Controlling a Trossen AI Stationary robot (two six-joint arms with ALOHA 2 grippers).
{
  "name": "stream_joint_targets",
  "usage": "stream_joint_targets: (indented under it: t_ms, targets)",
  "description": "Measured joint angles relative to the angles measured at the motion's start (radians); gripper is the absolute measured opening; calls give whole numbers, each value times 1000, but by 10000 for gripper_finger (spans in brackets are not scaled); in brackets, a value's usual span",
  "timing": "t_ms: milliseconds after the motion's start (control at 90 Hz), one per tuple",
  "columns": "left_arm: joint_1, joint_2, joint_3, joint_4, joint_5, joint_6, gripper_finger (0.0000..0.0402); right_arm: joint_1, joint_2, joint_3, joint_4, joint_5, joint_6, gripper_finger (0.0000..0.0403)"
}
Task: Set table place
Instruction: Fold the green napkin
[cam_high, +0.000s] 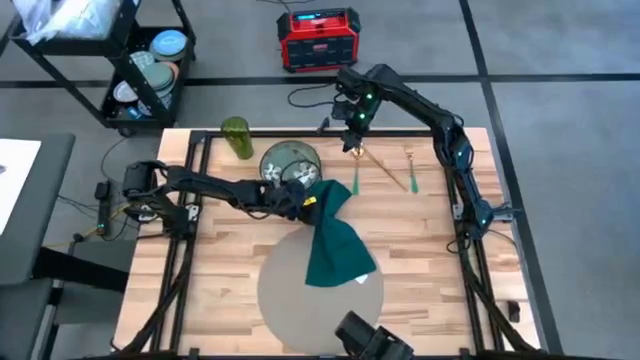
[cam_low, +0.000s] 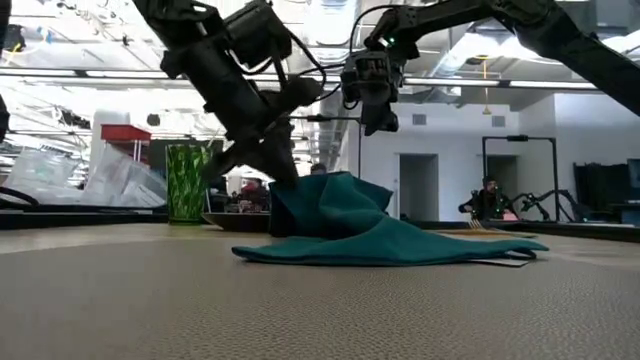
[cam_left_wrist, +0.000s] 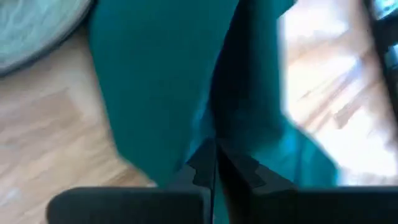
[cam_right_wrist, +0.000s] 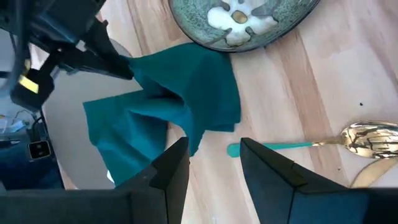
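I see the surface (cam_high: 420, 250), light striped butcher-block wood on a black rail frame. The round grey-beige placemat (cam_high: 290, 300) lies at the near middle edge, flat on the wood. A teal cloth napkin (cam_high: 335, 235) is draped half on the placemat's far part and half on bare wood, bunched up at its far end. My left gripper (cam_high: 303, 203) is clamped on that bunched end, lifting it slightly; in the left wrist view the fingers (cam_left_wrist: 205, 165) are pressed together with teal cloth between them. A green patterned plate (cam_high: 290, 163) sits just beyond the napkin, near the far edge, and a green tumbler (cam_high: 236, 137) stands to its left. Right of the plate lie gold cutlery pieces with teal handles; a spoon (cam_right_wrist: 323, 143) shows in the right wrist view, close to the napkin's edge but apart from it. My right gripper (cam_high: 353, 130) hangs above the far edge near the cutlery, fingers apart, holding nothing.

Beyond the surface there is grey floor with dark lines, a red and black box (cam_high: 317, 40) with a cable, and a black wheeled cart (cam_high: 130, 60) with dishes at far left. The low view shows a white-walled room with a ceiling of beams and lights, and a person (cam_low: 487, 200) seated far back.
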Motion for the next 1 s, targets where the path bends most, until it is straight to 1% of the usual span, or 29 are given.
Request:
stream_joint_targets:
  t_ms: [111,256,367,511,578,667,767,889,1000]
  targets:
    - [0,-5,2,-48,2,-20,0,0,0,0,1,0,-2,127]
    - [-21,-6,17,-116,-7,-31,0,0,0,0,-2,0,-10,110]
    - [-42,-5,17,-149,-68,-52,0,0,0,0,-4,0,-10,94]
    - [-56,-5,27,-123,-186,-67,0,0,0,0,-4,1,-11,75]
    - [-56,-5,39,-126,-201,-66,0,0,0,0,-4,1,-13,67]
    - [-49,-5,61,-161,-201,-77,0,0,0,0,-4,1,-13,58]
    - [-46,-5,101,-257,-200,-104,0,-1,0,0,1,1,-13,50]
    - [-19,-6,117,-307,-105,-173,0,-7,0,1,4,1,-12,43]
    - [-11,-6,122,-304,-100,-232,0,-9,0,1,12,0,3,43]
